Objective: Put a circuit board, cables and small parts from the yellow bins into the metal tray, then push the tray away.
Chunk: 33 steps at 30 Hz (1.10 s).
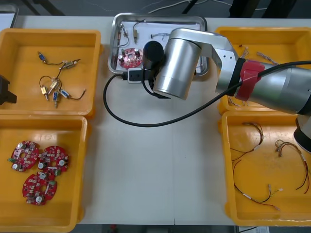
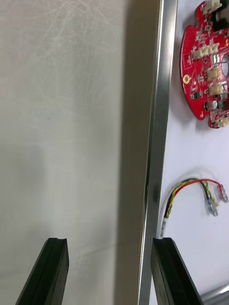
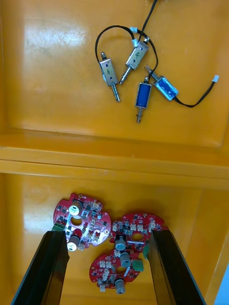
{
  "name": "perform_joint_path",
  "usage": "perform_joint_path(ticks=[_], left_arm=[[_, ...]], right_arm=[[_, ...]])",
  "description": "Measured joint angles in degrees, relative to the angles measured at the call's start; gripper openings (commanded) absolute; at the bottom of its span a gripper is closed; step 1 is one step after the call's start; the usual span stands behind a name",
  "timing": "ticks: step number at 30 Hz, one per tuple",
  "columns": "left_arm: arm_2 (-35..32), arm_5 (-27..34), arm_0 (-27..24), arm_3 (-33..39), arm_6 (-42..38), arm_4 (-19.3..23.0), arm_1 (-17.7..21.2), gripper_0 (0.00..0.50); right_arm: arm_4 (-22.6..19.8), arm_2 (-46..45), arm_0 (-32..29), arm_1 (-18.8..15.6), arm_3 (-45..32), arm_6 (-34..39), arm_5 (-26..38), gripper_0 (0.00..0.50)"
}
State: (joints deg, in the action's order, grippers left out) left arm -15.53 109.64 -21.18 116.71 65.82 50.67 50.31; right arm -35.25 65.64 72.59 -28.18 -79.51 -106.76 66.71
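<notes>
By the middle of the metal tray's (image 2: 155, 143) near side the right gripper (image 2: 109, 243) straddled its rim, fingers spread, empty; shoving could snag the cable (image 2: 191, 188) inside. Left gripper (image 3: 107, 236) hung spread above a yellow bin (image 3: 191, 200).

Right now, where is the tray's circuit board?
Front view: the circuit board lies in the metal tray's near-left corner; the open right tool straddles the middle of the near rim.

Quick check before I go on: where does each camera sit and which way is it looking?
Front: above the arms, steeply down at the table; right arm reaches over the tray.
Right wrist: down at the tray's rim, past the open right hand.
Left wrist: down at the left bins and boards, past the open left hand.
Shared: front and right wrist both show the tray's board.
</notes>
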Motion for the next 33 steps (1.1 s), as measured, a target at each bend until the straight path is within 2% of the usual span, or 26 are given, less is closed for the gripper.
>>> perform_joint_path(ticks=[5, 11, 14, 17, 21, 24, 28, 33], left_arm=[[0.0, 0.0, 0.0, 0.0, 0.0, 0.0, 0.0, 0.500], [0.0, 0.0, 0.0, 0.0, 0.0, 0.0, 0.0, 0.500], [0.0, 0.0, 0.0, 0.0, 0.0, 0.0, 0.0, 0.500], [0.0, 0.0, 0.0, 0.0, 0.0, 0.0, 0.0, 0.500], [0.0, 0.0, 0.0, 0.0, 0.0, 0.0, 0.0, 0.500], [0.0, 0.0, 0.0, 0.1, 0.0, 0.0, 0.0, 0.500], [0.0, 0.0, 0.0, 0.1, 0.0, 0.0, 0.0, 0.500], [0.0, 0.0, 0.1, 0.1, 0.0, 0.1, 0.0, 0.500]], right_arm=[[-3.2, -4.4, 0.0, 0.0, -3.5, 1.0, 10.0, 0.500], [-7.3, -10.6, -0.7, -1.4, -9.1, 13.9, 19.3, 0.500], [-9.7, -13.1, -1.4, -3.4, -13.0, 16.2, 23.1, 0.500], [-12.8, -15.0, -2.2, -6.2, -16.9, 18.0, 26.1, 0.500], [-17.3, -17.3, -3.6, -11.1, -22.1, 27.6, 29.2, 0.500], [-20.5, -19.5, -5.6, -15.3, -25.9, 31.0, 30.2, 0.500], [-23.4, -24.0, -10.2, -20.7, -30.8, 32.0, 30.6, 0.500], [-25.6, -30.7, -17.5, -26.4, -36.3, 39.7, 31.2, 0.500]])
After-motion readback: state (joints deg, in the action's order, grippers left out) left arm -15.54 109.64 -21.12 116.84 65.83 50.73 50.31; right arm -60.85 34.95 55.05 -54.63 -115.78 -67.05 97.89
